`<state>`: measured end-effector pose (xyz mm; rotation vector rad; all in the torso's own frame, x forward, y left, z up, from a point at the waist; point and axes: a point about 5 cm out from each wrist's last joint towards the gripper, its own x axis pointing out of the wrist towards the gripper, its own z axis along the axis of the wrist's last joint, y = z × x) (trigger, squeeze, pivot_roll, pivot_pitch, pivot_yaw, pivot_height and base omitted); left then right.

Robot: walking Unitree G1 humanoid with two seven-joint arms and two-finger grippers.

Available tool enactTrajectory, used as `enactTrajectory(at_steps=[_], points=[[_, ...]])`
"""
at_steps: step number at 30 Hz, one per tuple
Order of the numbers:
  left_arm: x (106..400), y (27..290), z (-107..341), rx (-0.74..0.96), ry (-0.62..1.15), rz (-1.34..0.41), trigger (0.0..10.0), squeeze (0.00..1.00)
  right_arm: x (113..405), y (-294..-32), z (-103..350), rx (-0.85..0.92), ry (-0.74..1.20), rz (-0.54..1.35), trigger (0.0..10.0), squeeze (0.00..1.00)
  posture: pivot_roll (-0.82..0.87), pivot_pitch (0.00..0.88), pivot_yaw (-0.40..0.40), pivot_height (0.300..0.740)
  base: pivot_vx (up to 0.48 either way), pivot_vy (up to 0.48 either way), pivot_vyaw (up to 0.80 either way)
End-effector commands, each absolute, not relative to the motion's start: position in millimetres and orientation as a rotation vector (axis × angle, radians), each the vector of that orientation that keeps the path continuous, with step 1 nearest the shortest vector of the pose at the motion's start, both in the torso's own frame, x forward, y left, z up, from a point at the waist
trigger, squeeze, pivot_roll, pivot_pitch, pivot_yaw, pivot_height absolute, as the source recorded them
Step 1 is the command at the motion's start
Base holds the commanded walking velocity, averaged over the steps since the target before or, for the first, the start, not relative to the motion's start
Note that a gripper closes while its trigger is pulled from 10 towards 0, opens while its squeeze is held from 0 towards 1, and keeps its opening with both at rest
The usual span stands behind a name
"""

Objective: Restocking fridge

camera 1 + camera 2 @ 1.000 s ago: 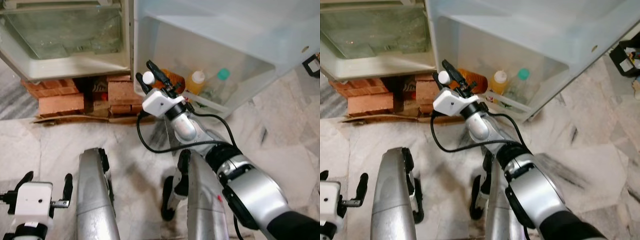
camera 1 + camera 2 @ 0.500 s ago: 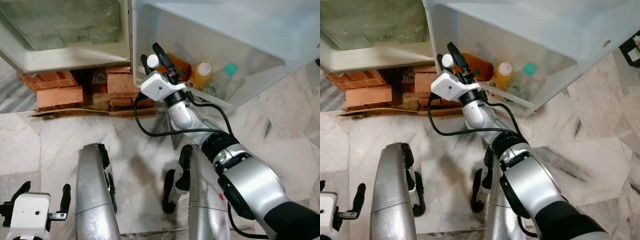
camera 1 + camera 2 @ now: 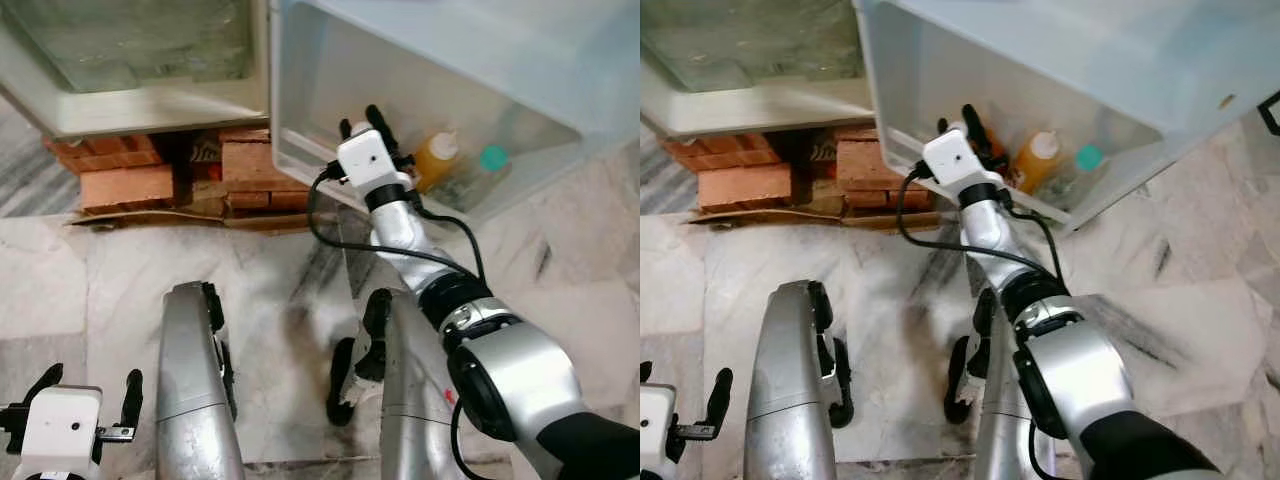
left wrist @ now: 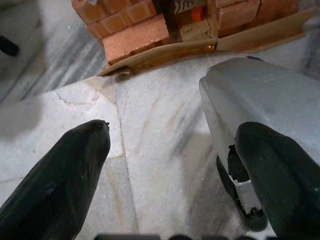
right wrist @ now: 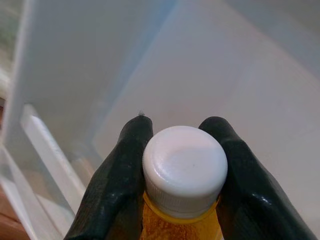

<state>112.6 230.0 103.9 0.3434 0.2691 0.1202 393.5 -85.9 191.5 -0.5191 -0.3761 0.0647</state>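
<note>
My right gripper [image 3: 362, 122] reaches into the bottom shelf of the open fridge door [image 3: 300, 160]. It is shut on an orange juice bottle [image 5: 175, 225], its two black fingers [image 5: 122, 170] pressing either side of the white cap [image 5: 184, 167]. From the head views the bottle is mostly hidden behind the white wrist block [image 3: 362, 160]. Just to its right in the same shelf stand a yellow bottle with a white cap [image 3: 437, 155] and a clear bottle with a green cap [image 3: 488, 162]. My left gripper [image 3: 88, 385] hangs low at my left side, open and holding nothing.
The fridge body with a glass drawer [image 3: 130, 45] stands at upper left, raised on red bricks [image 3: 120, 185] and cardboard. My two silver legs [image 3: 190, 390] stand on the marble floor [image 3: 90, 280]. A black cable [image 3: 330, 225] loops from the right wrist.
The right gripper has carried the juice bottle rightward from the shelf's left end deeper into the door shelf, beside the yellow bottle. The head camera has shifted. The left arm stays idle.
</note>
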Motion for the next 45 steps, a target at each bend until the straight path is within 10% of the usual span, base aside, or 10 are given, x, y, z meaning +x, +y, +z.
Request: enactTrajectory(at_steps=[1,35,45], points=[[108.2,230.4,94.8,0.338,0.324,0.108,10.0,0.0,390.5,-124.9,151.1,-0.533,-0.146,-0.034,10.0,1.0,0.25,0.489,-0.107,0.529,0.0,0.0,0.0],[199.9,248.2,80.9,0.353,0.184,0.088,10.0,0.0,403.0,-116.7,203.3,-0.125,-0.247,0.214,10.0,1.0,0.11,0.214,-0.052,0.529,0.0,0.0,0.0],[244.7,220.8,85.0,0.26,0.103,-0.007,10.0,0.0,361.7,-133.5,182.8,0.015,-0.33,0.221,10.0,1.0,-0.03,0.122,-0.001,0.529,0.0,0.0,0.0]])
